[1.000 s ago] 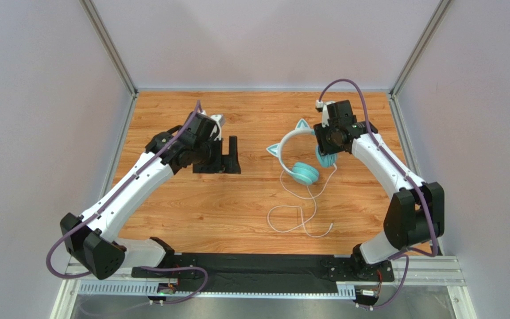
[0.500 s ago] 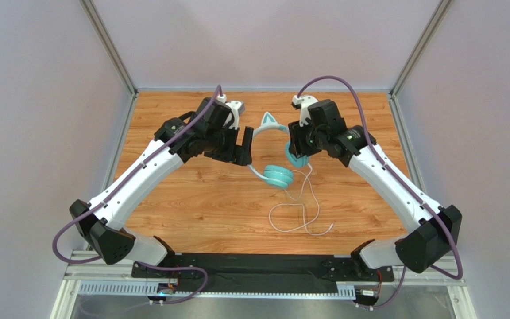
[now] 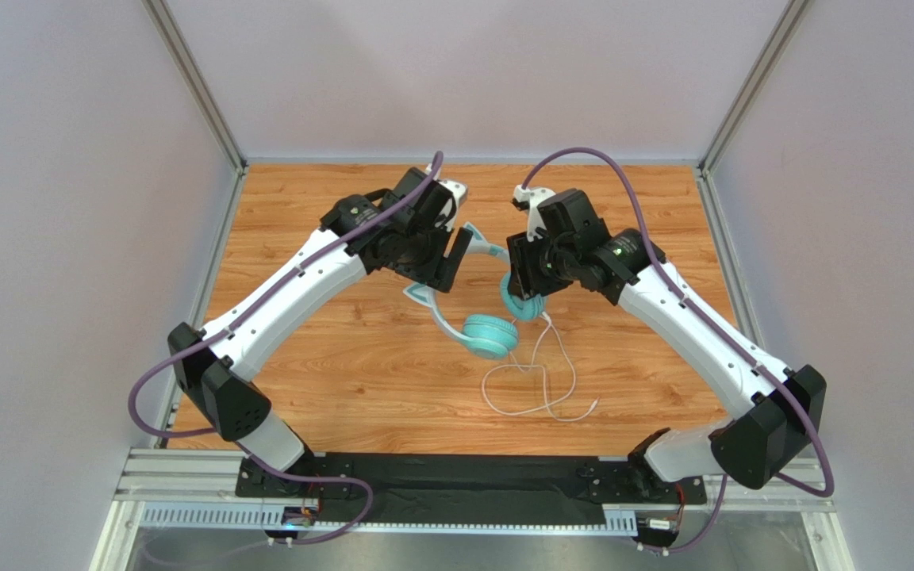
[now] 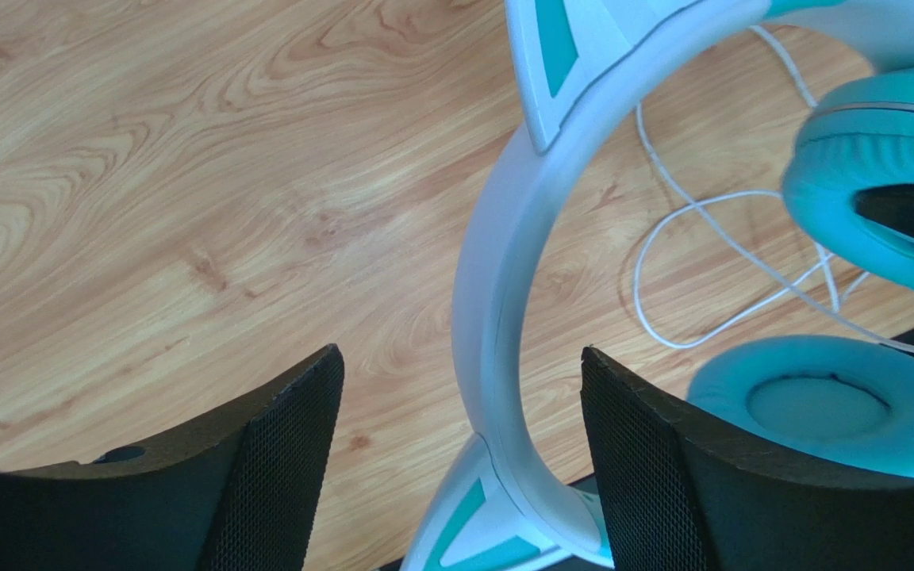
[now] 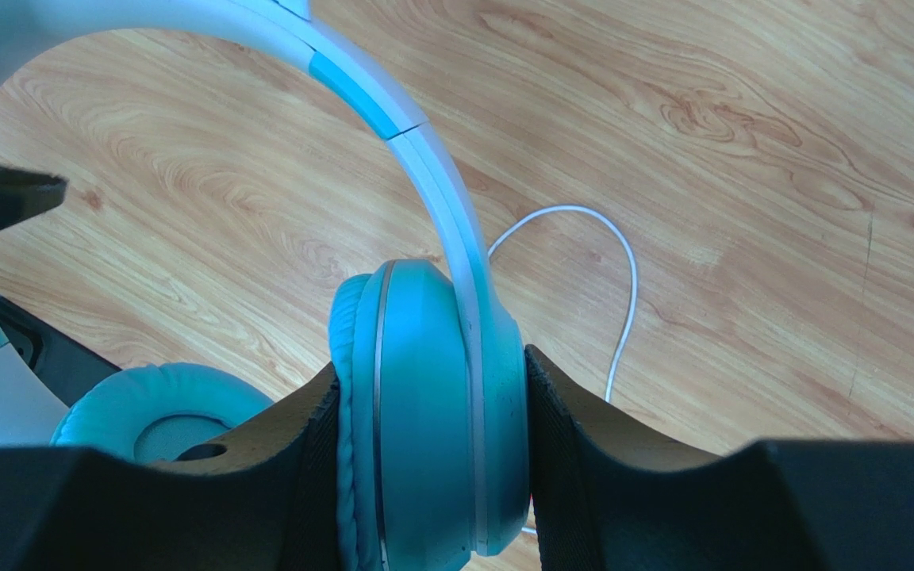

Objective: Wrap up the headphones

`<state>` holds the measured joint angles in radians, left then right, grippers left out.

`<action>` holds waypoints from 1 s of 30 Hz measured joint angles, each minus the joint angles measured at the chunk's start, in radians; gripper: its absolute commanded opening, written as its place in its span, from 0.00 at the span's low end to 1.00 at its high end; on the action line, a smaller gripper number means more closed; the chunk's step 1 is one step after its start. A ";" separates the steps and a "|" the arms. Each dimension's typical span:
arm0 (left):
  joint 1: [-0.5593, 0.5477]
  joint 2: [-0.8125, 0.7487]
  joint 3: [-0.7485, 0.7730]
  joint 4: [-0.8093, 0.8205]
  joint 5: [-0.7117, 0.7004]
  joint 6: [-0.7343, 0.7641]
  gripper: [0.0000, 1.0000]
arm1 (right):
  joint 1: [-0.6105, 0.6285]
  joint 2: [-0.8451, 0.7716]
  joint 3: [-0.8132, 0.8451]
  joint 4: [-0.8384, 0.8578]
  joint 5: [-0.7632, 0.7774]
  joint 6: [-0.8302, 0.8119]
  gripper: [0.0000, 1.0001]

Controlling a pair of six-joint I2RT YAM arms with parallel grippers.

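The headphones [image 3: 488, 336] hang tilted above the middle of the wooden table, lifted by one teal ear cup [image 5: 426, 393]. My right gripper [image 5: 432, 476] is shut on that cup, one pad on each flat side. The other ear cup [image 5: 152, 411] hangs lower left. The pale headband [image 4: 504, 309] with its cat ear [image 4: 545, 71] runs between the fingers of my left gripper [image 4: 462, 464], which is open with a gap on both sides. The thin white cable [image 3: 533, 387] trails down from the cups and lies in loops on the wood.
The wooden table [image 3: 307, 226] is walled by grey panels on the left, back and right. Thick purple robot cables [image 3: 617, 167] arch over both arms. The black mounting strip [image 3: 462, 476] runs along the near edge.
My right arm has carried the headphones left and up off the table. My left arm has swung right until its fingers straddle the headband, and they have narrowed a little.
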<state>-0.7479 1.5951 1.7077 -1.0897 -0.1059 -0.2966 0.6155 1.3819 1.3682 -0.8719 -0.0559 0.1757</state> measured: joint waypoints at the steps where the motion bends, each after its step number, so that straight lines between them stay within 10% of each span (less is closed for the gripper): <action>1: -0.004 0.013 0.000 -0.003 -0.010 0.008 0.76 | 0.006 0.000 0.000 -0.006 0.006 0.000 0.00; 30: -0.064 0.122 0.003 -0.018 -0.082 0.058 0.41 | 0.064 -0.010 0.010 -0.066 0.082 -0.044 0.00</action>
<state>-0.8124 1.7168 1.7103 -1.1076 -0.1875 -0.2386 0.6796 1.3724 1.3777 -0.9375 0.0261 0.1318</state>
